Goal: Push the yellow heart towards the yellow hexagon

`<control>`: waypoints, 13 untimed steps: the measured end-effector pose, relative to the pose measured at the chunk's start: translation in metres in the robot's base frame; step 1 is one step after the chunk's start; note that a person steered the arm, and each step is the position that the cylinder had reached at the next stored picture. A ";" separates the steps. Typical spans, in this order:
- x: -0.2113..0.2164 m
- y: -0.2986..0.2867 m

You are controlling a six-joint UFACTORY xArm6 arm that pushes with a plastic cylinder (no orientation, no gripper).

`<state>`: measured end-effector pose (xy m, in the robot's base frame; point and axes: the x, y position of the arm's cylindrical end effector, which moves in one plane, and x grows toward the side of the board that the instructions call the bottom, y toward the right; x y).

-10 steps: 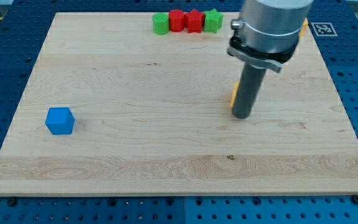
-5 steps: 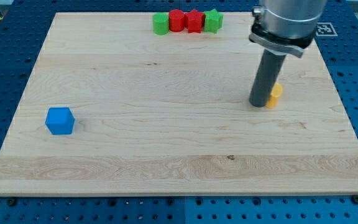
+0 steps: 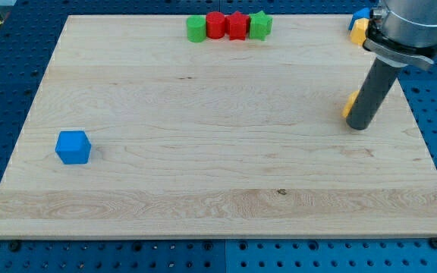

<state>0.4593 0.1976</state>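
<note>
My tip rests on the board at the view's right. A yellow block, mostly hidden behind the rod, touches its left side; its shape cannot be made out. Another yellow block lies at the view's top right corner next to a blue block; the arm's body hides part of both.
A row of blocks lies at the view's top edge: green, red, red, green. A blue cube sits at the view's left. The wooden board lies on a blue perforated table.
My tip has moved to the view's right across the board. The yellow block beside it has moved to the right with it. The top right blocks have come into view.
</note>
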 end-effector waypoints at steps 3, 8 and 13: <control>-0.020 0.018; -0.076 0.033; -0.080 0.015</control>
<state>0.3791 0.2127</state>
